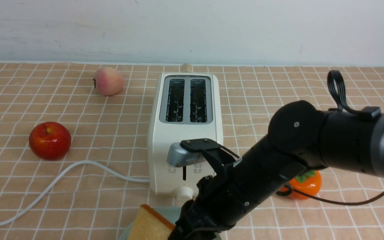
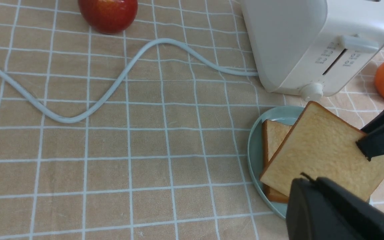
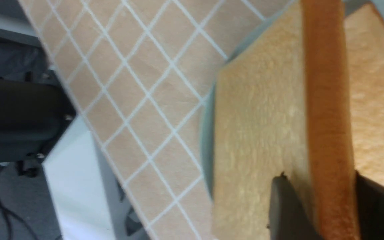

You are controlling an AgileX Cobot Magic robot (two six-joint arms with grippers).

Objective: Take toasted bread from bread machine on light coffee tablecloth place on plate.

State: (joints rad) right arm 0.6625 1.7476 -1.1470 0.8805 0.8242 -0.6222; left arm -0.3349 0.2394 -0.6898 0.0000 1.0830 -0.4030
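The cream-white bread machine (image 1: pixel 185 133) stands on the light coffee tablecloth (image 1: pixel 105 206) with both slots empty; it also shows in the left wrist view (image 2: pixel 305 43). The mint-blue plate (image 2: pixel 255 150) lies just in front of it. One toasted slice (image 2: pixel 275 136) lies flat on the plate. My right gripper (image 3: pixel 325 186) is partly open around the second slice (image 3: pixel 255 133) and holds it tilted over the plate, above the first slice (image 3: pixel 378 83). The held slice also shows in the front view (image 1: pixel 152 223) and the left wrist view (image 2: pixel 318 150). My left gripper (image 2: pixel 312 181) is shut and empty beside the plate.
A red apple (image 1: pixel 49 140) and a peach (image 1: pixel 108 81) lie left of the toaster. An orange fruit (image 1: pixel 307 186) sits to its right, behind my right arm (image 1: pixel 278 166). The white cord (image 1: pixel 62 176) snakes across the cloth to the left. The table's near edge (image 3: pixel 78 173) is close.
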